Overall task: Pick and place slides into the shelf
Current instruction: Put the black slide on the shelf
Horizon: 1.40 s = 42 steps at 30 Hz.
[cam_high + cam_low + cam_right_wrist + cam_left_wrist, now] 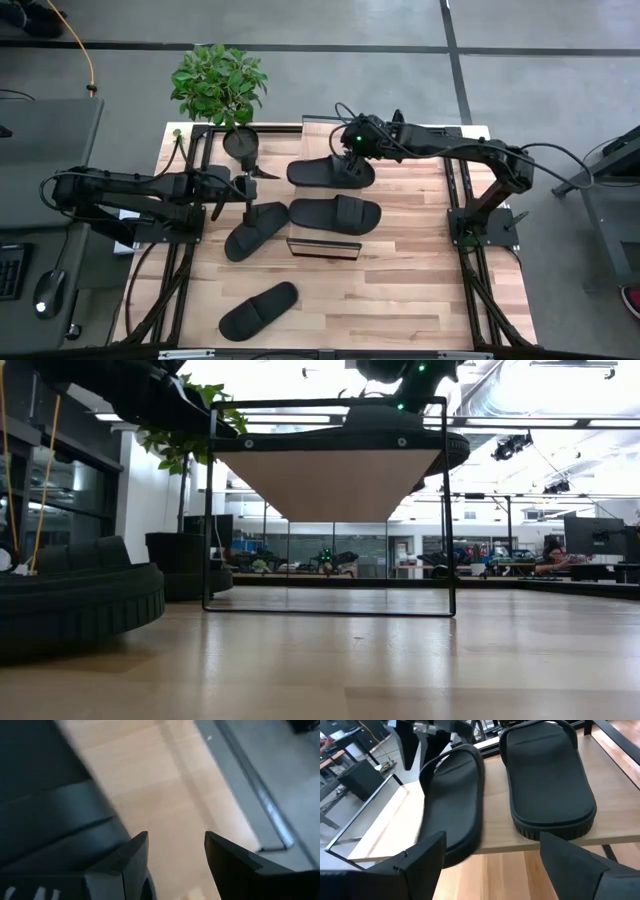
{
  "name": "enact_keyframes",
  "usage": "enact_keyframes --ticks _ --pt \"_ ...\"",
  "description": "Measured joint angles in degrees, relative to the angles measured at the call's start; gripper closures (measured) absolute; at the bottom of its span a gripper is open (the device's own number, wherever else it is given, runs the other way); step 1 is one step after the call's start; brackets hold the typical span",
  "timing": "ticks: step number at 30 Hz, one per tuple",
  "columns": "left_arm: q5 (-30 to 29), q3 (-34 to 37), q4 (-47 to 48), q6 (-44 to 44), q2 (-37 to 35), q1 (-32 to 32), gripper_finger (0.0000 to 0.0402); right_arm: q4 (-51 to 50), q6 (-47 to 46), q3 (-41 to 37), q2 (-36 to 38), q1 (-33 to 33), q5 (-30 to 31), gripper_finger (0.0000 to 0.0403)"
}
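Now, left gripper (490, 865) jaws wide, empty; two slides (547, 775) lie just ahead on the shelf (492, 840). Right gripper (175, 855) jaws parted, empty, a slide's edge beside them. Likely light, soft foam: pinch the ribbed strap. Two slides remain on the table (400, 280).

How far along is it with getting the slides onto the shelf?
Done: two slides, the far slide and the middle slide, lie across the shelf. In hand: nothing. The right gripper is open beside the far slide, and the left gripper is open too. Left: the angled slide and the front slide, both on the table.
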State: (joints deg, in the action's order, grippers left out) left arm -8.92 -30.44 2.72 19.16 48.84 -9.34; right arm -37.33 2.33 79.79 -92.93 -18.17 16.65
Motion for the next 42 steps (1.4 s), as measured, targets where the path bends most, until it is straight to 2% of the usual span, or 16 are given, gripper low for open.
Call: enact_keyframes --ticks 11,18,29,37,42 --pt "-1.3 0.0 0.2 0.0 0.0 0.0 0.0098 -3.9 -2.4 0.0 6.5 0.3 -9.8 0.0214" --pt "-1.3 0.0 0.3 0.0 0.0 0.0 0.0098 -3.5 -3.3 0.0 7.5 0.1 -3.8 0.0214" --pt "-1.3 0.0 0.2 0.0 0.0 0.0 0.0098 1.1 -3.4 0.0 5.4 0.3 -1.7 0.0214" --pt "-2.3 0.0 0.3 0.0 0.0 0.0 0.0099 1.8 -3.4 0.0 2.1 0.3 -1.8 0.0214" --pt "-2.3 0.0 0.3 -0.1 0.0 0.0 0.0098 0.8 -3.7 0.0 1.6 0.4 -5.4 0.0214"
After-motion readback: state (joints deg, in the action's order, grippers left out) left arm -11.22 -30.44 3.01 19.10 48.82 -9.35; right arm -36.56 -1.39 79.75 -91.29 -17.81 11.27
